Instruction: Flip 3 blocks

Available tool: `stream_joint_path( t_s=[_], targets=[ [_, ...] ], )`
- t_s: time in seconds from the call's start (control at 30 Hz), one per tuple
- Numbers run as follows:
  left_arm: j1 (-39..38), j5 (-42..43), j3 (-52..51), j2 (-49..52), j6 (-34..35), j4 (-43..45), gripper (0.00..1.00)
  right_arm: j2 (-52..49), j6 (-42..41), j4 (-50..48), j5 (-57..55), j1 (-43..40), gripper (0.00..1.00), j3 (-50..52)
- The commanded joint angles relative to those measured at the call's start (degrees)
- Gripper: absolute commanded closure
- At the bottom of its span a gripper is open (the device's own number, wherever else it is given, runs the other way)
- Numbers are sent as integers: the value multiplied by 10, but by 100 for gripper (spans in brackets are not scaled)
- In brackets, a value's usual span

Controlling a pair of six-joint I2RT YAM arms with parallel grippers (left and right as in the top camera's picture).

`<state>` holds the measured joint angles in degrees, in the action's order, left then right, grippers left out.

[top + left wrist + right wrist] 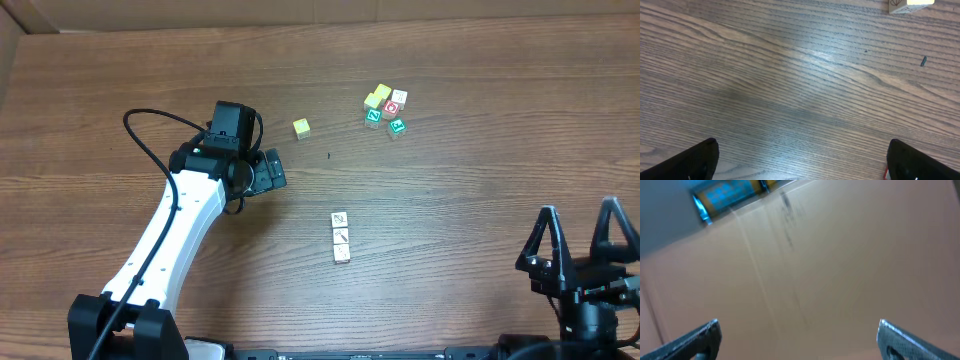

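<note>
— Cream wood first: where are my blocks?

— Your blocks [341, 236] lie on the desk [470, 200] in a short column of three, one just after the other. They are a little right of centre in the overhead view. Each shows you a pale top face with thin dark marks, which are too small to read.

— What lies around them?

— Up and to the left, well apart from the column, you have a single plain yellow cube [301, 127]. Further right, toward the far side, there are letter cubes [386, 108] in yellow, red and green, packed close together in a cluster. A small dark speck [329, 155] sits on the wood grain between the yellow cube and the column.

— And my end effectors?

— Your left end effector [272, 172] is spread wide and grips nothing. It is left of the column and apart from it, nearer the yellow cube. In its wrist view the dark fingertips [695, 162] sit in the lower corners over bare wood, and the edge of the yellow cube shows at the top right.

— The right one?

— Your right end effector [578, 238] is at the near right of the desk, well apart from every cube. It is also spread wide and grips nothing. Its wrist view is blurred: you see the fingers in the lower corners, a plain tan surface, and a blue patch [732, 194] at the upper left that I cannot identify.
</note>
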<state>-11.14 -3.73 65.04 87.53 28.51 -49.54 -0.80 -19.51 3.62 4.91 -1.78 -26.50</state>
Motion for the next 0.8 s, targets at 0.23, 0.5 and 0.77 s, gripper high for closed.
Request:
stream_joint_path(
  t_s=[0.23,0.5,0.77],
  targets=[
    [1,-9,6,-2,-7,2,0,6,0,-278,12,-2,0,160],
    [1,-9,6,-2,-7,2,0,6,0,-267,12,8,0,231],
    [1,-9,6,-2,-7,2,0,6,1,-165,12,15,0,261]
  ],
)
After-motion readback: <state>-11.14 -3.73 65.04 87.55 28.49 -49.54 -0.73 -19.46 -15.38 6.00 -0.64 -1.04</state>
